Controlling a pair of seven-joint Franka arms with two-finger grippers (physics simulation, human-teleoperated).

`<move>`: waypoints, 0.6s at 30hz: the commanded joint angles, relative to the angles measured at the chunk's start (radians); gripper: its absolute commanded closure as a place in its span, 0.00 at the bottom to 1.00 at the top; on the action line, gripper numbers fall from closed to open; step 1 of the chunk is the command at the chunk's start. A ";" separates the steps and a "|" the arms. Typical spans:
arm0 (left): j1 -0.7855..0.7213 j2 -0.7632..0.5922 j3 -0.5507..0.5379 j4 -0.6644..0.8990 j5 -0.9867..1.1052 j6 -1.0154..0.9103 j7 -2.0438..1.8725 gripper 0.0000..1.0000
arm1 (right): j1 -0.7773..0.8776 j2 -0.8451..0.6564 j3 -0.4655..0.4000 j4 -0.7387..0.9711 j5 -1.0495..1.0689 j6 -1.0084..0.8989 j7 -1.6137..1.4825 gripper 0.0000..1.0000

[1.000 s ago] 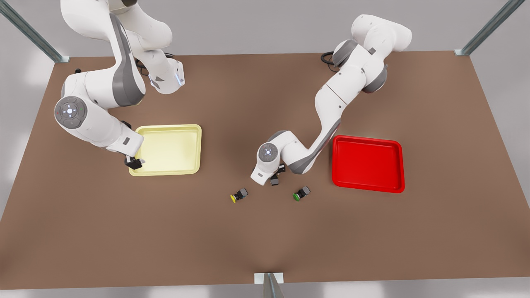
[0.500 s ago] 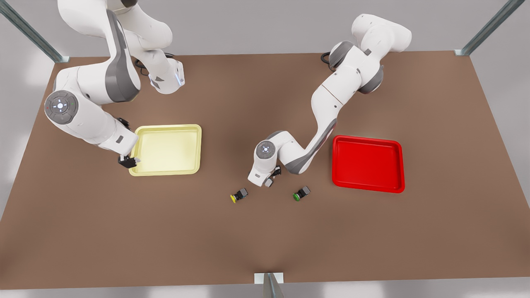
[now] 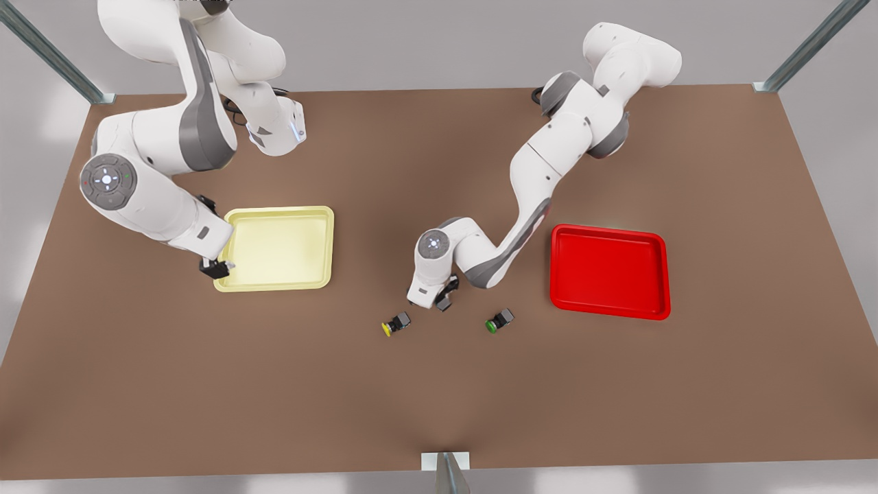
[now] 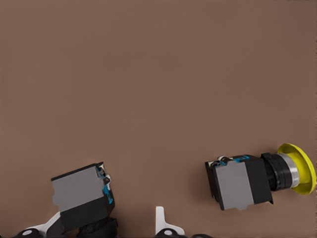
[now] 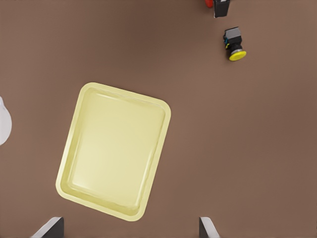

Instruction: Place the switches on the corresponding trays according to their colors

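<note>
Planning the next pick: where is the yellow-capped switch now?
The yellow-capped switch lies on the brown table in the front view, between the pale yellow tray and the green-capped switch.

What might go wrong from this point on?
The left gripper is beside a grey-bodied switch with the yellow switch close by; taking one may knock the other. The green switch near the red tray might get sorted by mistake. The right gripper waits at the yellow tray.

front: high, facing down on table [image 3: 439,384] | wrists: facing down, left close | shared: yellow switch [image 3: 396,324]
</note>
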 commanded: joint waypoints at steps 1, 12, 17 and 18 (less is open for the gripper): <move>0.000 0.000 0.000 0.000 0.026 0.000 -0.001 0.26 | 0.000 0.000 0.001 0.001 0.001 0.000 0.000 0.00; 0.003 -0.003 -0.002 0.005 0.050 0.008 -0.012 0.50 | 0.003 0.152 0.048 0.062 0.008 0.087 0.058 0.00; 0.005 -0.006 -0.002 0.003 0.049 0.007 -0.011 0.54 | 0.003 0.171 0.054 0.067 0.008 0.095 0.060 0.00; 0.005 -0.006 -0.002 0.003 0.049 0.007 -0.009 0.54 | 0.005 0.185 0.061 0.078 0.008 0.107 0.060 0.00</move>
